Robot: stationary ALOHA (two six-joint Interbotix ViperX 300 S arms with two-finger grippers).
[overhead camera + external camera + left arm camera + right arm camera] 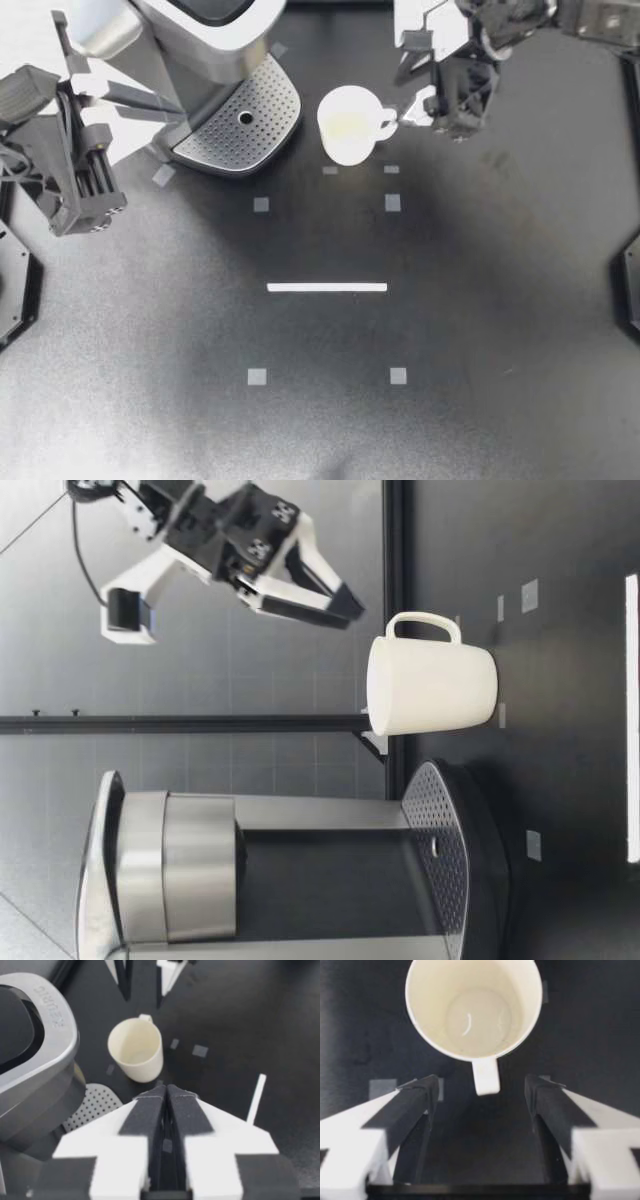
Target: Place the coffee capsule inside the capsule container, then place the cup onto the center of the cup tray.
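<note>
A white empty cup stands upright on the black table, just right of the coffee machine's perforated cup tray. Its handle points toward my right gripper, which is open above the table. In the right wrist view the handle lies between the spread fingertips of that gripper without touching either. The low view shows this gripper hanging above and beside the cup. My left gripper is shut and empty beside the machine, pointing toward the cup. No capsule shows.
The silver coffee machine fills the back left corner. A white strip and small grey tape squares mark the table's middle. The table's right edge lies far from both grippers.
</note>
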